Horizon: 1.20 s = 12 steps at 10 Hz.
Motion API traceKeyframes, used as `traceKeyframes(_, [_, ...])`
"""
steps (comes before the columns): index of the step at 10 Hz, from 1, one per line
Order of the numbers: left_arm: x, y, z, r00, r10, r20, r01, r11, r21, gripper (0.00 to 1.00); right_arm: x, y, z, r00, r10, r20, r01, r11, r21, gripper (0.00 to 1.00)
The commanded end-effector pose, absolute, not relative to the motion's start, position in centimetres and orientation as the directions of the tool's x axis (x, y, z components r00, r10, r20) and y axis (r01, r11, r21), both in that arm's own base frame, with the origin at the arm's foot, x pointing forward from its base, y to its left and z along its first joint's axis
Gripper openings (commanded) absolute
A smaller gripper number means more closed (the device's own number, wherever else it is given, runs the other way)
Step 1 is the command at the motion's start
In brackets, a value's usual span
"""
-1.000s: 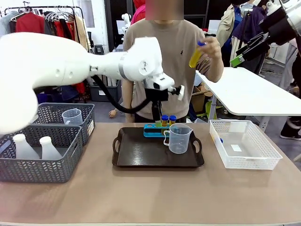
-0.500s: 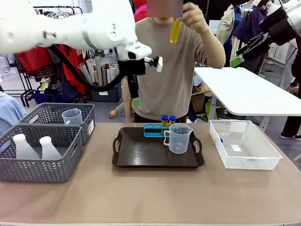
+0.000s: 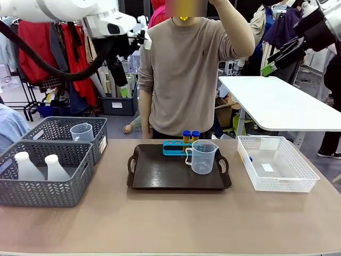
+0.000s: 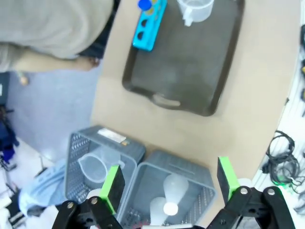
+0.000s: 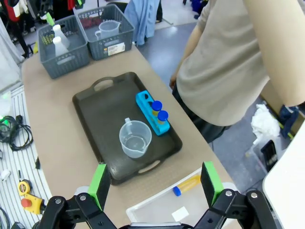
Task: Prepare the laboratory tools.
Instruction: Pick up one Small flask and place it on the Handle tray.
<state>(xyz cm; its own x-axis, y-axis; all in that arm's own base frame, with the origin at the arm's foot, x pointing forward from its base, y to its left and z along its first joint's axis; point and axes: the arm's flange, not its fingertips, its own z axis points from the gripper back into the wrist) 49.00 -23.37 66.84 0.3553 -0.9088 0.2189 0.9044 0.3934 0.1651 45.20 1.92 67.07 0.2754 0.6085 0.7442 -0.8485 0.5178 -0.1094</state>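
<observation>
On the dark tray (image 3: 160, 181) stand a clear handled beaker (image 3: 202, 157) and a blue rack (image 3: 173, 148) holding two blue-capped tubes (image 3: 191, 135) of orange liquid. The person holds a yellow tube (image 3: 184, 18) up near the head. My left gripper (image 3: 121, 80) hangs open and empty, high at the back left; its wrist view looks down past the gripper (image 4: 169, 180) onto two white flasks (image 4: 174, 183) in a grey basket. My right gripper (image 3: 274, 63) is open and empty, high at the right, well above the tray (image 5: 105, 109) and beaker (image 5: 135, 138).
Two grey baskets sit at the left: the near one (image 3: 48, 189) holds the flasks, the far one (image 3: 64, 125) a second beaker (image 3: 81, 132). A white basket (image 3: 277, 165) at the right holds one tube (image 5: 188, 183). The person stands behind the tray.
My left arm has swung from above the rack up and away to the back left. The person has lifted the yellow tube from shoulder height to head height.
</observation>
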Motion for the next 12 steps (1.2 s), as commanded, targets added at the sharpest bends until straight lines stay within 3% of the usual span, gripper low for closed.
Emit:
traceKeyframes(1, [48.6,-21.7,66.3,0.443,-0.871,0.212,0.857,0.481,0.184,1.00,45.2,1.9,67.1,0.267,0.600,0.754,-0.854,0.510,-0.103,1.00])
traceKeyframes(2, [49.0,-23.4,66.8,0.355,-0.909,0.219,0.904,0.393,0.165,1.00,45.2,1.9,67.1,0.267,0.600,0.754,-0.854,0.510,-0.103,1.00])
traceKeyframes(8, [48.9,-24.0,66.5,0.367,-0.905,0.217,0.901,0.404,0.159,1.00,45.2,1.9,67.1,0.267,0.600,0.754,-0.854,0.510,-0.103,1.00])
traceKeyframes(11, [47.1,-17.1,68.2,0.616,-0.764,0.192,0.734,0.645,0.214,1.00,45.2,1.9,67.1,0.267,0.600,0.754,-0.854,0.510,-0.103,1.00])
traceKeyframes(12, [46.7,-14.7,67.7,0.662,-0.718,0.215,0.703,0.694,0.157,1.00,45.2,1.9,67.1,0.267,0.600,0.754,-0.854,0.510,-0.103,1.00])
